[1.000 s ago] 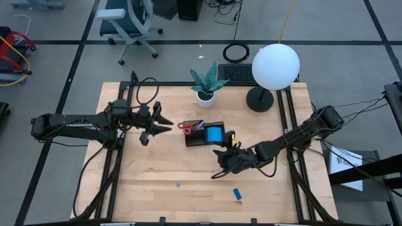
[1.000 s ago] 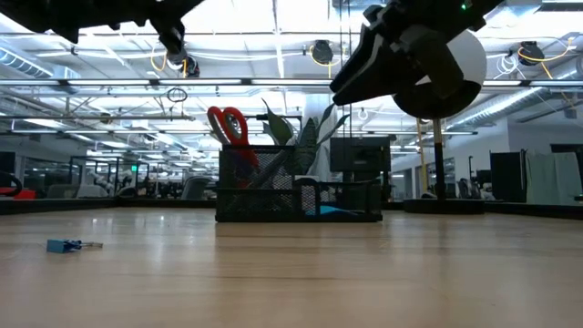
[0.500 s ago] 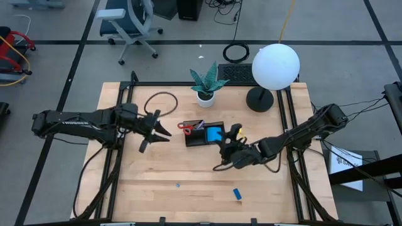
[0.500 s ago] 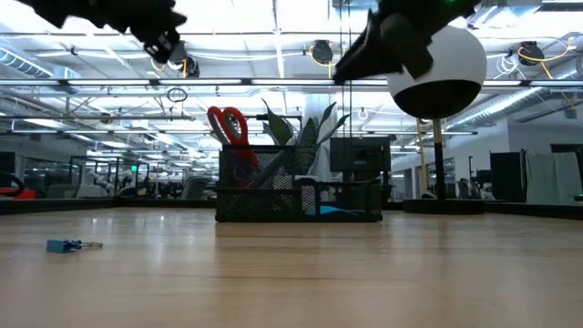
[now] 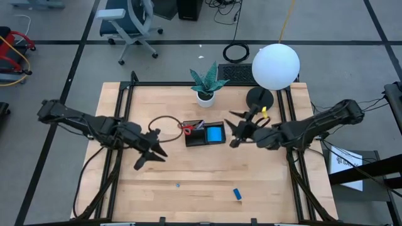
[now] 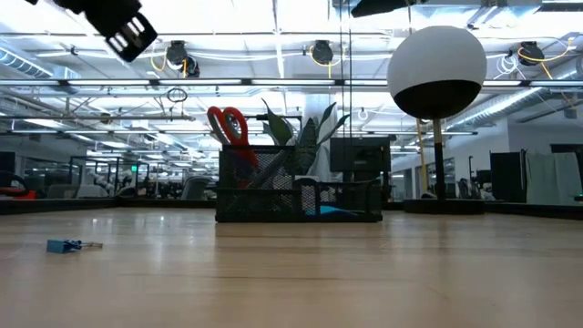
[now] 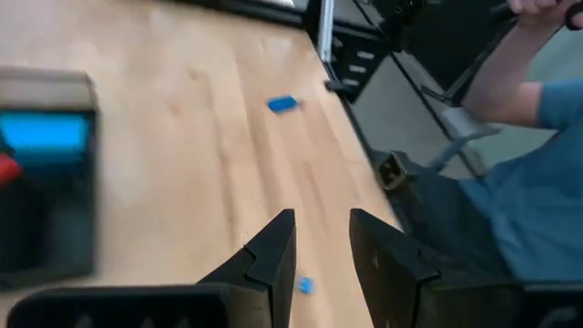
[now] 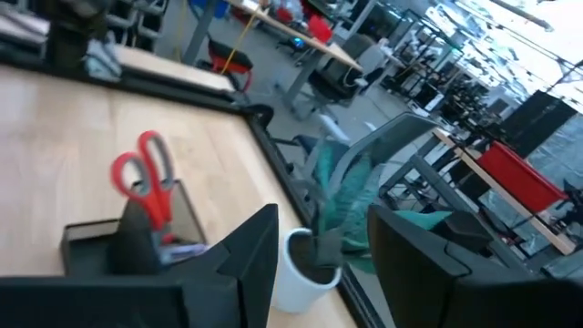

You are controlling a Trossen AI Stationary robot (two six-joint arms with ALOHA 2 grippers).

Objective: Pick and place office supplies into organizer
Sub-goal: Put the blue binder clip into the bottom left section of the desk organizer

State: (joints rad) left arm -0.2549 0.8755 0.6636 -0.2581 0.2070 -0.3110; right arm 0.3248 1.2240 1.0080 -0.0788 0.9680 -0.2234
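Observation:
The black organizer (image 5: 204, 134) stands mid-table with red-handled scissors (image 5: 186, 127) upright in its left compartment and a blue note pad (image 5: 215, 133) in its right one. A small blue block (image 5: 237, 194) lies on the wood near the front edge and also shows in the left wrist view (image 7: 282, 104). My left gripper (image 5: 151, 157) hovers open, left of and nearer than the organizer, with nothing between its fingers. My right gripper (image 5: 235, 133) hangs open in the air just right of the organizer, empty; its wrist view looks over the scissors (image 8: 146, 178).
A potted green plant (image 5: 206, 85) stands behind the organizer, and a lamp with a white globe (image 5: 275, 64) and a black base (image 5: 259, 98) stands at the back right. A tiny blue scrap (image 5: 178, 185) lies near the front. A person (image 7: 537, 137) sits beyond the table edge.
My left gripper has swung away from the organizer's left side toward the table's near edge and turned to point along the table. My right gripper has risen from in front of the organizer and moved toward the far edge, ending beside the organizer's right end.

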